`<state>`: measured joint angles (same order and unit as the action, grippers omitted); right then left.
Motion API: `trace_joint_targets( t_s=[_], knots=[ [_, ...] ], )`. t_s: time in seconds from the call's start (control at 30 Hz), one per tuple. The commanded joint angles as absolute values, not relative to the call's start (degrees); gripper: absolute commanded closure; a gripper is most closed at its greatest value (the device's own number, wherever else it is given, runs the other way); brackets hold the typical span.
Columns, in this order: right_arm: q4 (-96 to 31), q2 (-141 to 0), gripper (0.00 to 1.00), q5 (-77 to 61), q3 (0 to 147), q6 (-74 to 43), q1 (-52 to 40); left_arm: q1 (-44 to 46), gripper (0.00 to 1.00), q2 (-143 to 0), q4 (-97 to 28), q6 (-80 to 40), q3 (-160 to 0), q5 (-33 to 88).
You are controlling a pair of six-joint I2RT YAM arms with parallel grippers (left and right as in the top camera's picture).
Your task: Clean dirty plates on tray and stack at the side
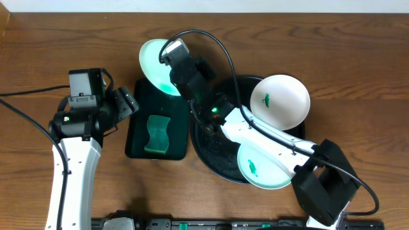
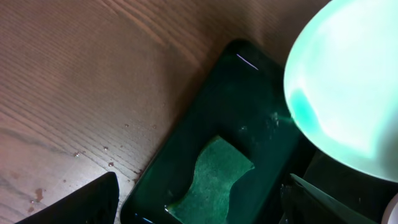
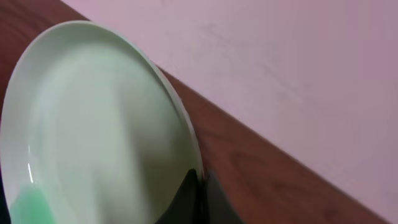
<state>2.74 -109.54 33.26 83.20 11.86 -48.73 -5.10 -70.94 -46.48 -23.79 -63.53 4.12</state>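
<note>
Right gripper [image 3: 198, 190]: pinched fully shut on the rim of the held plate [image 3: 93, 124], with only a thin bite on the edge.
Held plate: mint, lifted and tilted above the far end of the green tray [image 1: 135, 128], off the black tray [image 1: 214, 153]. A bright green patch sits near its low edge.
Left gripper [image 1: 126, 102]: wide open and holding nothing, beside the green tray's left edge.
Sponge [image 2: 211, 180]: lying flat in the green tray, framed between my left fingers in the wrist view, untouched.
White plate [image 1: 280, 100]: on the black tray's far right rim, with a small green smear showing.
Mint plate [image 1: 262, 167]: on the black tray's near side, also smeared.
Step, as I judge it: present the held plate so my left can take the sponge and wipe it.
Doing it well: lower the left jaws straight onto the sponge, one on each side of its narrow waist, and close before lifting. Hold the right wrist steady, with the plate's face turned to the left arm. Wipe lightly toward the pinch rather than away from it, because a rim grip can pivot or slip under a push. Work over the green tray so drips land there.
Progress: early, I'd say. No plate is stacked at the side yet.
</note>
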Motion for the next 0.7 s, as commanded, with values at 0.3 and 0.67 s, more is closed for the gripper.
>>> trace_joint_targets(
  t_s=[0.3,0.67],
  knots=[
    [9.7,-109.5,0.99,46.5,84.4,30.3,-54.4,-5.3,0.17,-70.8,-46.7,-23.7,-64.4,3.8],
    [10.0,-109.5,0.99,47.5,84.4,33.1,-57.2,-5.3,0.17,-70.8,-46.7,-23.7,-64.4,3.8]
  ],
)
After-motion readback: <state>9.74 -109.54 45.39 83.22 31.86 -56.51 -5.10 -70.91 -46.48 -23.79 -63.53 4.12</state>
